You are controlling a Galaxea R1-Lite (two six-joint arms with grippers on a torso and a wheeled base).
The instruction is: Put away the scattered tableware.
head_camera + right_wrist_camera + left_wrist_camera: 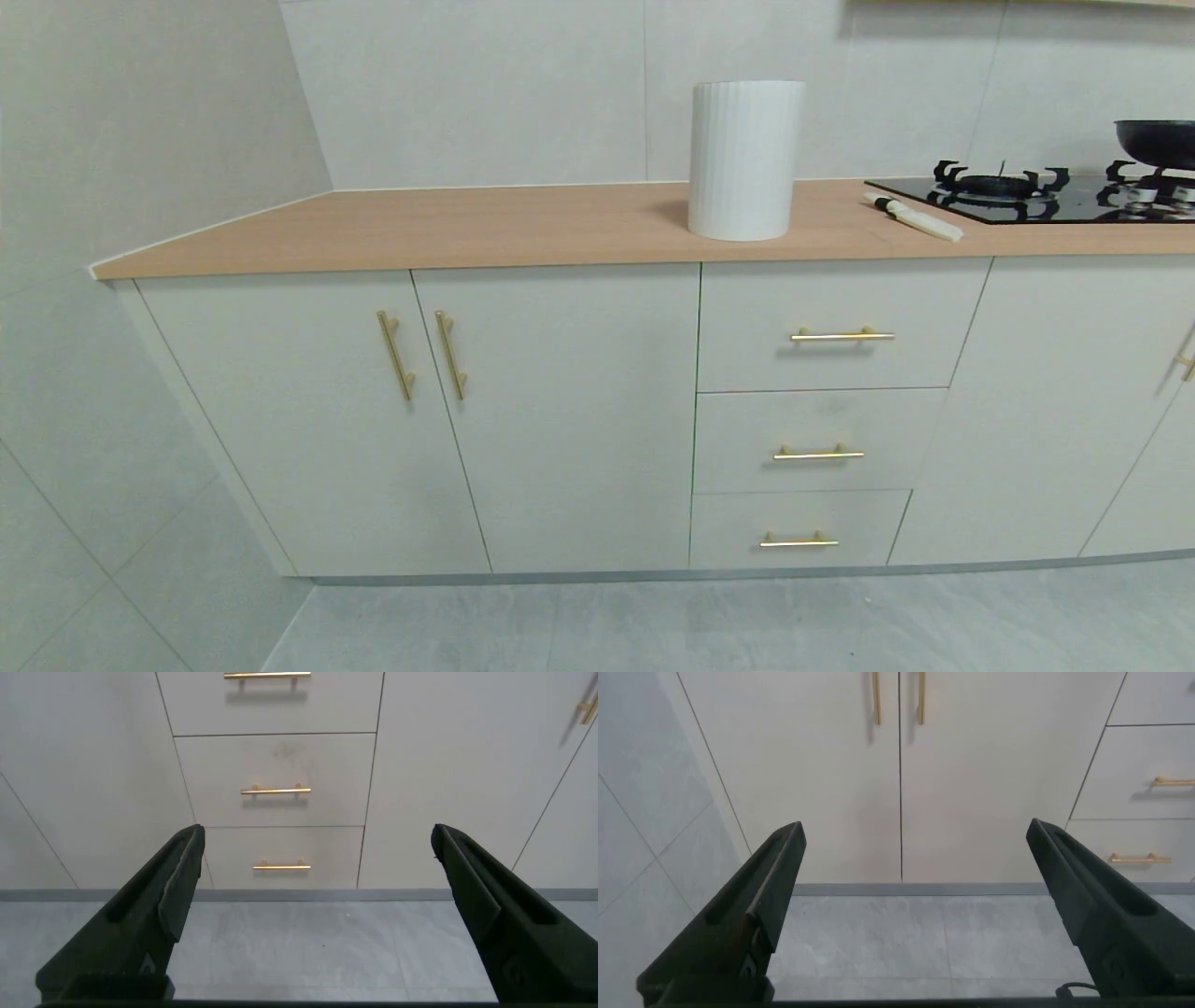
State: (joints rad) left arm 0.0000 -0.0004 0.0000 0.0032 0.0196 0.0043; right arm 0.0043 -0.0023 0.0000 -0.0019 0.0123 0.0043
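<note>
Wood-brown table [467, 229] runs along the wall, on top of pale cupboards. A tall white pot [745, 159] with thin ribs stands upright on it, close to the front edge. Near the pot, toward the right end of the table, lies a long cream thing [910, 217]. It may be a knife or chopsticks, but it is too small to tell. It lies close to the front edge, with its far end at the corner of the black stove [1046, 198]. A black pan [1158, 140] sits on the stove.

The left tool [913, 831] hangs low above the grey floor [906, 943], facing two cupboard doors [822, 765] with gold handles. Its two fingers are spread wide and hold nothing. The right tool [316, 833] hangs low too, facing the drawers [276, 779]. Its fingers are also spread wide, with nothing between them.
</note>
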